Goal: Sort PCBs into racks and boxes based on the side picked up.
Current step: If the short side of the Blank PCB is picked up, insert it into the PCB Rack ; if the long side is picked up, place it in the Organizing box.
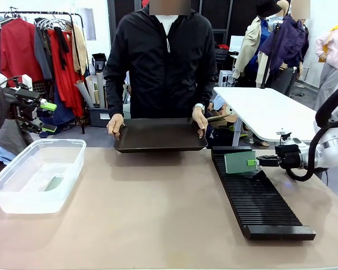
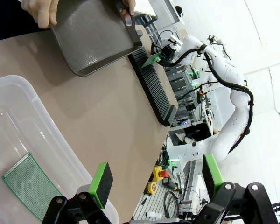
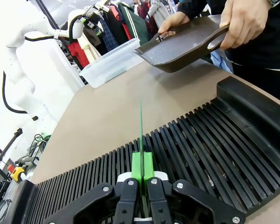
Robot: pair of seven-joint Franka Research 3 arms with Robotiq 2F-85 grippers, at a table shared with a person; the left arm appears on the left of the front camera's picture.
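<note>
Right gripper pinches a PCB upright on its edge over the far end of the black rack — pads tight on it. Left gripper hangs wide open above the clear box, where another PCB lies flat — the person's hands grip a dark tray.

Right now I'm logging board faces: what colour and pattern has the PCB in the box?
Green, finely dotted PCB; left wrist view.
</note>
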